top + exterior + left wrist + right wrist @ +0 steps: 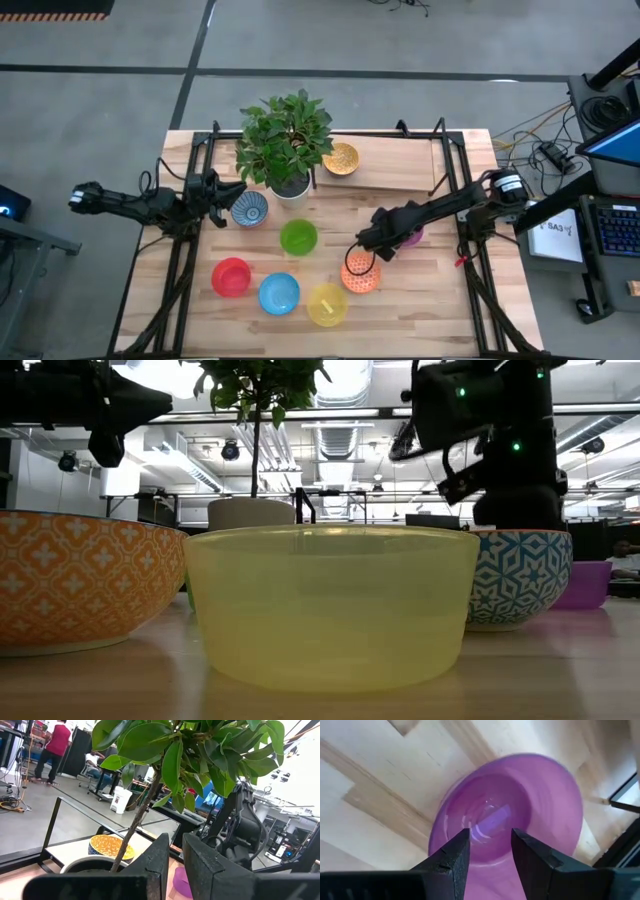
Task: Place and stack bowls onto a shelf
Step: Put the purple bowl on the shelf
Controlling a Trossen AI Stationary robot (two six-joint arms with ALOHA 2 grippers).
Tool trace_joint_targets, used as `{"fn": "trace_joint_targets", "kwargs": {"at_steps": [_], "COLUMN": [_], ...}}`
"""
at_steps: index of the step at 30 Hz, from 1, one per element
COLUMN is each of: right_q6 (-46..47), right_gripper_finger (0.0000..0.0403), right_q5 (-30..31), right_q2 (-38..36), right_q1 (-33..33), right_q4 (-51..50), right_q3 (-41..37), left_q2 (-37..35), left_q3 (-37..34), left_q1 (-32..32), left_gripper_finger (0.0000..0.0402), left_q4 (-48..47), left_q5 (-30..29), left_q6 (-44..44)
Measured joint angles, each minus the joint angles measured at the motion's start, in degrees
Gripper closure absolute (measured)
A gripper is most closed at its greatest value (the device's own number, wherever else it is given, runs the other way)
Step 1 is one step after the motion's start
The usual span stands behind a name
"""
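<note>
My right gripper point(490, 855) is open and points down over the purple bowl point(520, 805), which rests on the tabletop under that arm point(412, 238); no touch shows. The orange patterned bowl point(360, 274) lies just beside it. My left gripper point(175, 857) is open by a narrow gap and holds nothing. It hovers by the blue-white bowl point(249, 209), facing the plant. A yellow patterned bowl point(340, 158) sits on the shelf point(400, 165). Green point(298, 237), red point(231, 277), blue point(279, 293) and yellow point(327, 304) bowls stand on the table.
A leafy plant in a white pot point(290, 185) stands at the shelf's left end, between my left gripper and the shelf. Black metal posts point(447, 160) frame the shelf. Bare plank lies to the right of the yellow patterned bowl. People are in the room beyond point(52, 745).
</note>
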Motion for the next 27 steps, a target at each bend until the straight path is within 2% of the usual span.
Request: {"fn": "trace_joint_targets", "kwargs": {"at_steps": [5, 13, 27], "right_q6": [0.11, 1.42, 3.05], "right_gripper_finger": [0.0260, 0.0219, 0.0210], "right_q5": [1.15, 0.12, -1.06], "right_q2": [-3.71, -7.53, -0.06], "right_q1": [0.00, 1.42, 1.51], "right_q4": [0.10, 5.71, 6.77], "right_q3": [1.08, 1.27, 1.07], "left_q2": [0.00, 0.09, 0.48], "left_q3": [0.00, 0.02, 0.02], "left_q1": [-0.02, -0.02, -0.02], "left_gripper_finger": [0.0364, 0.0364, 0.0364], "left_q4": [0.00, -0.02, -0.24], "left_q5": [0.00, 0.00, 0.00], "left_q6": [0.00, 0.00, 0.00]}}
